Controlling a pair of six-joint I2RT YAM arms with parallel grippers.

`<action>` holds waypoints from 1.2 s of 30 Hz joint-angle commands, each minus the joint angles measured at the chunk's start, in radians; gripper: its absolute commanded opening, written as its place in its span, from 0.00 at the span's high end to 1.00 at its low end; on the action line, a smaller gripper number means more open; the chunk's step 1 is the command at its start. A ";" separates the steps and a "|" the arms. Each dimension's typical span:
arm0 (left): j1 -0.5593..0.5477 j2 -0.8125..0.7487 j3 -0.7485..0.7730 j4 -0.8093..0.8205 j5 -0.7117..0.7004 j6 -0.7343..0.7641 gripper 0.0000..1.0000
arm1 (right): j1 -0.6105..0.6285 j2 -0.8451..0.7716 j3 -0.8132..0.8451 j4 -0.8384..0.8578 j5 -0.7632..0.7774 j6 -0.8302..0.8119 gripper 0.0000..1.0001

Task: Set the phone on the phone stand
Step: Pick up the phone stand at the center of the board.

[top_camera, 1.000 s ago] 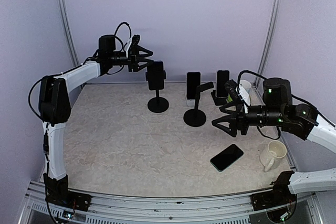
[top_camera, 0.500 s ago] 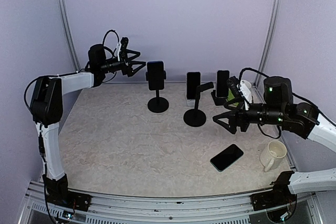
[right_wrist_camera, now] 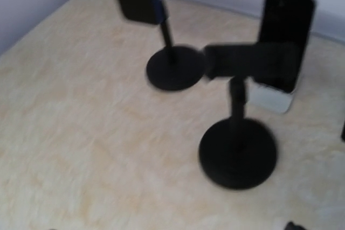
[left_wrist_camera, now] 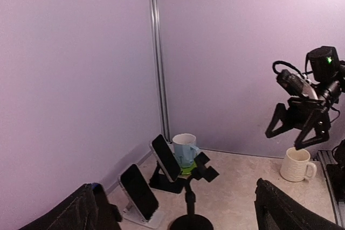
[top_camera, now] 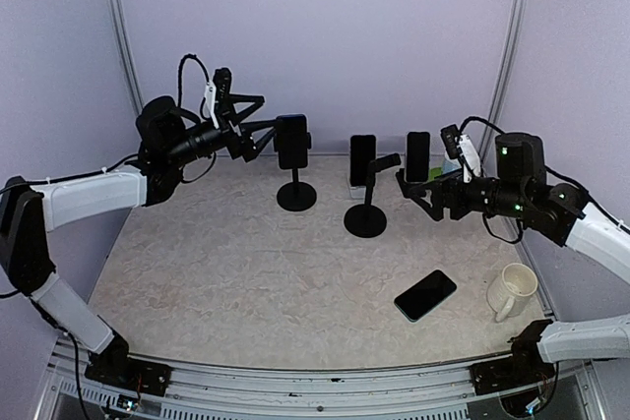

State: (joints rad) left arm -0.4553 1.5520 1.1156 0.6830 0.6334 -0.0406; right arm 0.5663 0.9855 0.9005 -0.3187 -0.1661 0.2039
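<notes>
A black phone (top_camera: 292, 140) stands clamped upright on the left black stand (top_camera: 296, 195). My left gripper (top_camera: 261, 117) hangs open just left of it, touching nothing; its dark fingers (left_wrist_camera: 81, 211) frame the bottom of the left wrist view. Another black phone (top_camera: 425, 294) lies flat on the table at the front right. The empty black stand (top_camera: 367, 217) is in the middle, its clamp (left_wrist_camera: 204, 166) bare. My right gripper (top_camera: 413, 194) hovers open just right of that empty stand (right_wrist_camera: 237, 153), well above and behind the flat phone.
Two more phones lean on small stands at the back: one on a white stand (top_camera: 362, 159), one on a black stand (top_camera: 418, 156). A blue mug (left_wrist_camera: 185, 149) sits to the right of them. A white mug (top_camera: 512, 290) stands at the front right. Purple walls enclose the table.
My left gripper has spread wide and drawn back left, away from the phone on the stand. My right gripper has risen toward the empty stand.
</notes>
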 commanded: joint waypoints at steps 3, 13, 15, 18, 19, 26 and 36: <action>-0.177 -0.132 -0.221 -0.019 -0.204 0.005 0.01 | -0.152 0.109 0.035 0.200 -0.162 0.066 0.15; -0.473 -0.340 -0.485 -0.078 -0.502 -0.069 0.01 | -0.232 0.372 0.141 0.383 -0.273 0.107 0.39; -0.524 -0.386 -0.542 -0.078 -0.563 -0.107 0.01 | -0.232 0.423 0.180 0.381 -0.275 0.087 0.43; -0.612 -0.446 -0.606 -0.122 -0.669 -0.150 0.01 | -0.232 0.491 0.227 0.379 -0.262 0.050 0.51; -0.641 -0.467 -0.621 -0.140 -0.703 -0.163 0.01 | -0.232 0.509 0.244 0.381 -0.261 0.040 0.54; -0.832 -0.633 -0.733 -0.209 -0.916 -0.251 0.01 | -0.230 0.630 0.314 0.361 -0.241 -0.006 0.65; -0.924 -0.739 -0.776 -0.314 -1.035 -0.315 0.01 | -0.230 0.649 0.308 0.342 -0.258 -0.038 0.94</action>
State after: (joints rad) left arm -1.3647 0.8352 0.3595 0.4126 -0.3294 -0.3202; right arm 0.3416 1.6367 1.1961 0.0257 -0.4030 0.1852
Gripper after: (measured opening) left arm 0.988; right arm 0.133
